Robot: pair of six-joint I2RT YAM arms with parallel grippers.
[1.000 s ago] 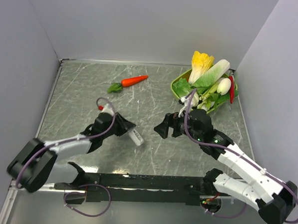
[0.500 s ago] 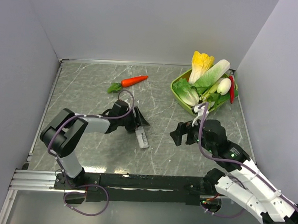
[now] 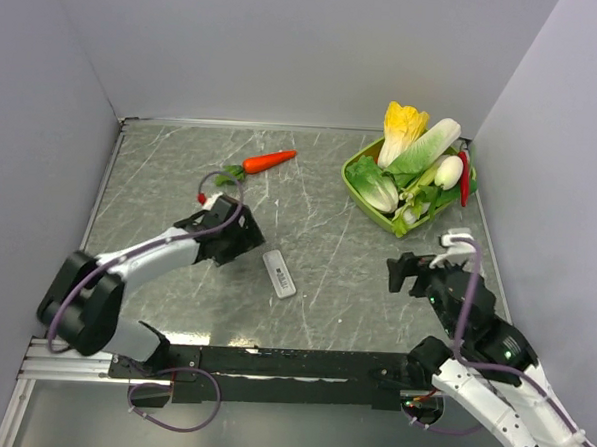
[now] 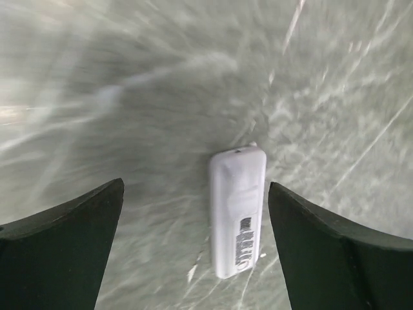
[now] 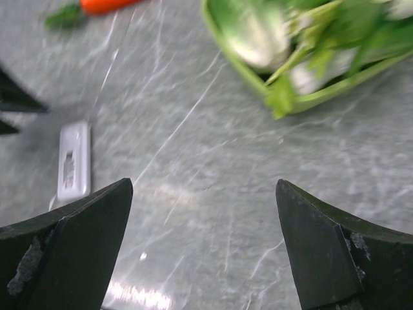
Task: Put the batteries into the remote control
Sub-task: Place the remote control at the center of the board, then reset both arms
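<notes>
The remote control lies flat on the marble table, a white bar with a barcode label facing up. In the left wrist view the remote control sits just ahead of my left gripper, nearer the right finger and touching neither. That left gripper is open and empty, just left of the remote. My right gripper is open and empty well to the right, with bare table between its fingers in its wrist view; there the remote shows far left. The batteries are out of view.
An orange carrot lies at the back of the table. A green tray heaped with vegetables stands at the back right, its rim ahead of the right gripper. Grey walls close in the table on three sides.
My left gripper opened, let go of the remote and drew back to the left. The remote now lies free on the table. The right arm pulled away to the right.
</notes>
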